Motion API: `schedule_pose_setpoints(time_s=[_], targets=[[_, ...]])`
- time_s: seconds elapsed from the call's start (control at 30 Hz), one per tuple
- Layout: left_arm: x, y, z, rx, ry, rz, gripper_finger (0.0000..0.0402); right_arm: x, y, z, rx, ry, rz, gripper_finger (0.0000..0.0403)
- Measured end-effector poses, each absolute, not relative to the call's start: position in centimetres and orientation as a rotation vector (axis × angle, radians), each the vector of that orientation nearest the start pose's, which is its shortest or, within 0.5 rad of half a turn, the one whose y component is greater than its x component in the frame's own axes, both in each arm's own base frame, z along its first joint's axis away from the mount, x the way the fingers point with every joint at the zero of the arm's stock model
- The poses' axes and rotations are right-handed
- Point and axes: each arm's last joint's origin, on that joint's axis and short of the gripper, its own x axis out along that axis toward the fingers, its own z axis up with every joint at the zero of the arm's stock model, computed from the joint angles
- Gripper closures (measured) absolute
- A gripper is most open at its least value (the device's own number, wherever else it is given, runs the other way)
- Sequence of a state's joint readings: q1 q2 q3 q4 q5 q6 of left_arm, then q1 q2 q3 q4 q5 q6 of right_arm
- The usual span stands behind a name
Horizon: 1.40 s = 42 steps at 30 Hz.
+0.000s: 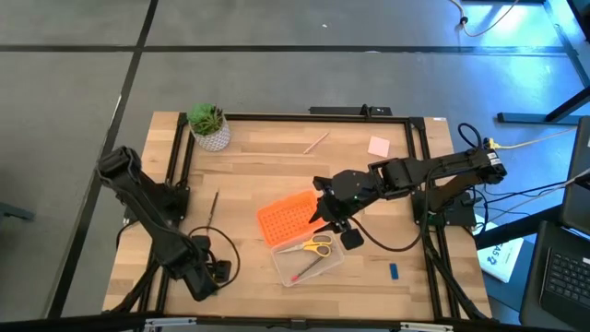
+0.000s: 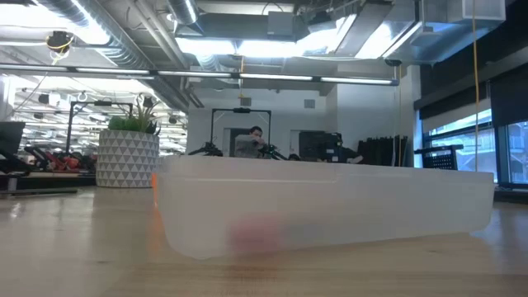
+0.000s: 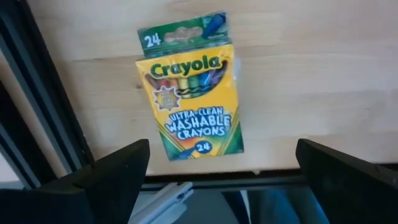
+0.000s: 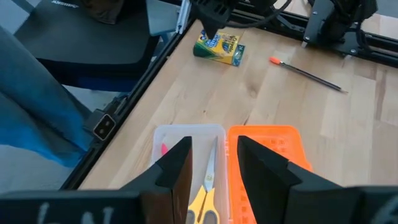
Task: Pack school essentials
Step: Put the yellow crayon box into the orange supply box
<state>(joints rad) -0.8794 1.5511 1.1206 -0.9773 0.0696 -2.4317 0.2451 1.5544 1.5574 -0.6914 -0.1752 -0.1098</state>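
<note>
Inspector A: The left claw [image 3: 217, 171] is seen spread wide above the crayon box [image 3: 189, 87], which lies flat on the worktop [image 1: 240, 175] near its front left corner, untouched.

Inspector B: The right claw [image 4: 214, 162] is held narrowly parted, empty, over the clear case [image 1: 309, 261], where the yellow-handled scissors [image 1: 315, 245] are lodged.

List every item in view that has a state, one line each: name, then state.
clear case: open, scissors and a pencil inside
orange lid: off, lying beside the case
scissors: blades closed, in the case
crayon box: closed, flat on the table
pink note pad: flat on the table, unpacked
blue eraser: on the table, unpacked
left gripper: open, above the crayon box
right gripper: partly open, empty, over the case
</note>
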Motion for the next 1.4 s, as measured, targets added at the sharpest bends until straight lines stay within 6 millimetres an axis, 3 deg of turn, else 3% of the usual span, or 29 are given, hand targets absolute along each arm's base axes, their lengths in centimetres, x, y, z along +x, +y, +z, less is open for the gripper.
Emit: schedule_pose_setpoints(time_s=[0.53,0.97,1.4], targets=[[17.5,-23.0,19.6,-1.232,1.337,1.127,0.0002,32.5,8.4,36.7,-0.164,0.672,0.355,0.0273],[16.6,-22.2,15.6,-1.272,1.346,1.084,0.0002,32.5,8.3,36.7,-0.177,0.672,0.318,0.0273],[16.4,-21.6,14.4,-1.241,1.333,1.029,0.0003,32.5,8.3,36.7,-0.174,0.670,0.315,0.0273]])
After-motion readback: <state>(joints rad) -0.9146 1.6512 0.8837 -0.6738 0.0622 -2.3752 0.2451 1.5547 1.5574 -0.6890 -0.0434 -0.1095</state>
